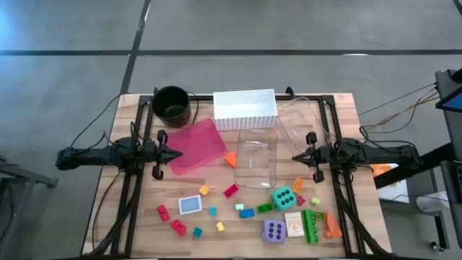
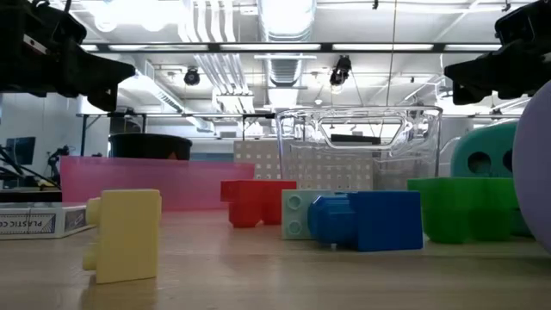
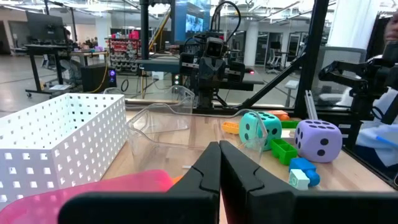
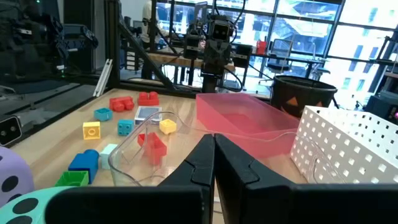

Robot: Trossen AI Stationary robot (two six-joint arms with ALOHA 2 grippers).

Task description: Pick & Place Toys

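Note:
Many small bright bricks lie on the near half of the table: red ones (image 1: 164, 212), a blue one (image 1: 247, 213), green ones (image 1: 312, 224), yellow ones (image 1: 204, 191). A teal die (image 1: 283, 197) and a purple die (image 1: 273, 231) rest among them, with flat cards (image 1: 190, 205) (image 1: 294, 224). My left gripper (image 1: 180, 154) is shut and held level at the table's left, above the pink tray's edge. My right gripper (image 1: 294, 157) is shut and level at the right, beside the clear box. Neither touches a toy.
A pink tray (image 1: 193, 146) lies left of centre, a white perforated basket (image 1: 245, 109) at the far middle, a black pot (image 1: 171, 102) at the far left. A clear plastic box (image 1: 256, 159) sits in the middle. Black frame bars (image 1: 133, 195) run along both sides.

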